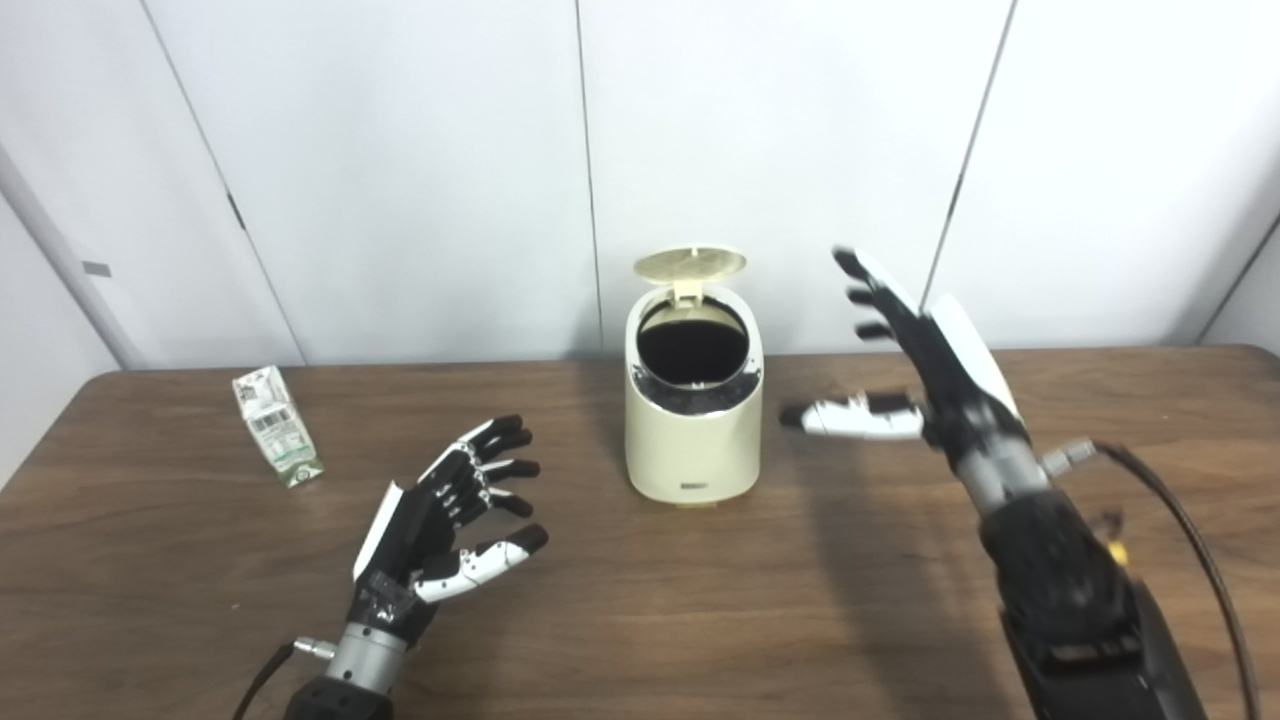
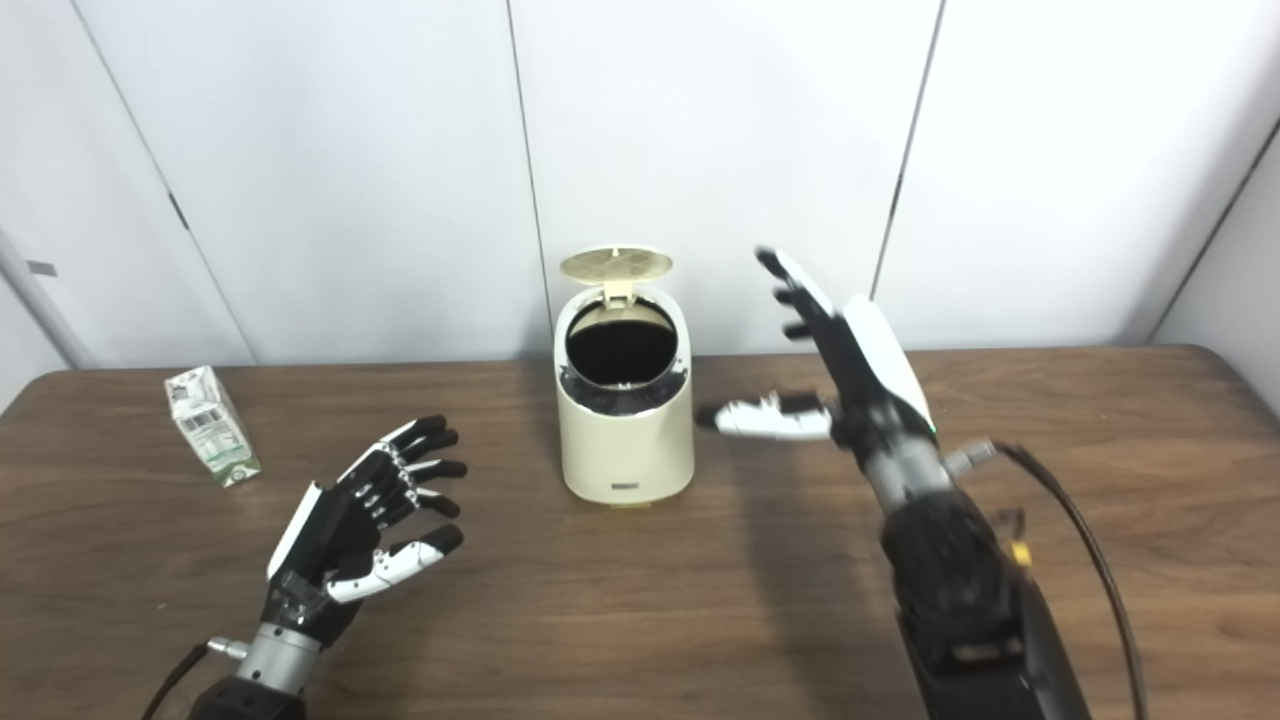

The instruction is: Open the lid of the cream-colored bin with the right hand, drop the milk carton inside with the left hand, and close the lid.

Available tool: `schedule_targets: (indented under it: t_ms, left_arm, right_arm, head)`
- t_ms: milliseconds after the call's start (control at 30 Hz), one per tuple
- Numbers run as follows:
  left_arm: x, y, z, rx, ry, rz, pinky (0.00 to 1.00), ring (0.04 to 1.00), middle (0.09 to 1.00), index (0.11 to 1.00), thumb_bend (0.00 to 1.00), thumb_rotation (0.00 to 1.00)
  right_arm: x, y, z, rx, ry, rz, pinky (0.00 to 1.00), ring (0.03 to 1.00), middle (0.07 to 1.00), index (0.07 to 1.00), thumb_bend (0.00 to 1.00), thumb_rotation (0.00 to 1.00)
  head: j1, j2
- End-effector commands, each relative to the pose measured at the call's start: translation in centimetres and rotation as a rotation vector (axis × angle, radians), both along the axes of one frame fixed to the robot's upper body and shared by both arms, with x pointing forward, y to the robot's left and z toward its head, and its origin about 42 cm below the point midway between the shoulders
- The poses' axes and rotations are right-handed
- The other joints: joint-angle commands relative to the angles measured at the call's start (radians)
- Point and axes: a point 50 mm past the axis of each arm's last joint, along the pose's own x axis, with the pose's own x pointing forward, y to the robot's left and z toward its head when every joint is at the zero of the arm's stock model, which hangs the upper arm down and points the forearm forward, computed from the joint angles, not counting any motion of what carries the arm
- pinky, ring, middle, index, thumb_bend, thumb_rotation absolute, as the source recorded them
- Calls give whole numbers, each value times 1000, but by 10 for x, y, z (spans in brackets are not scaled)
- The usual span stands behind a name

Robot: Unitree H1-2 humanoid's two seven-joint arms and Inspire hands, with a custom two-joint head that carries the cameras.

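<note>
The cream-colored bin (image 1: 692, 420) stood at the centre of the frame on the bench (image 1: 700, 600), its lid (image 1: 690, 263) already flipped up and its dark mouth exposed, so the opening step looked done. The right robot hand (image 1: 915, 360), right of the bin, was raised with fingers spread, holding nothing. The milk carton (image 1: 277, 426) stood untouched at the left of the frame, well apart from the bin. The left robot hand (image 1: 455, 515), lower left, was open and empty, between carton and bin. Picking up the carton, dropping it in and closing the lid remained.
</note>
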Motion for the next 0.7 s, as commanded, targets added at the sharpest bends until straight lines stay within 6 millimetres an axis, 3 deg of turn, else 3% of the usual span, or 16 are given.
schedule_targets:
  t_ms: [0, 200, 367, 667]
  left_arm:
    - [-5, 1, -6, -9, 11, 2, 570, 748, 843, 871, 714, 158]
    - [-5, 1, -5, -17, 14, 1, 568, 745, 838, 871, 714, 139]
    - [-4, 2, -5, -6, 5, 7, 575, 741, 832, 865, 710, 143]
    - [-6, 4, -3, -2, 2, 8, 567, 742, 834, 872, 706, 146]
  right_arm:
    - [-4, -7, 12, 25, -104, 23, 810, 890, 973, 922, 809, 284]
    - [-23, -18, -16, 66, -55, -23, 825, 888, 927, 913, 862, 305]
    - [-34, -26, -38, 95, -44, -26, 802, 868, 924, 917, 846, 305]
    - [-45, -37, -74, 229, -33, 82, 846, 905, 935, 941, 831, 283]
  head:
    - [1, 1]
    - [0, -1]
    - [0, -1]
    - [-5, -2]
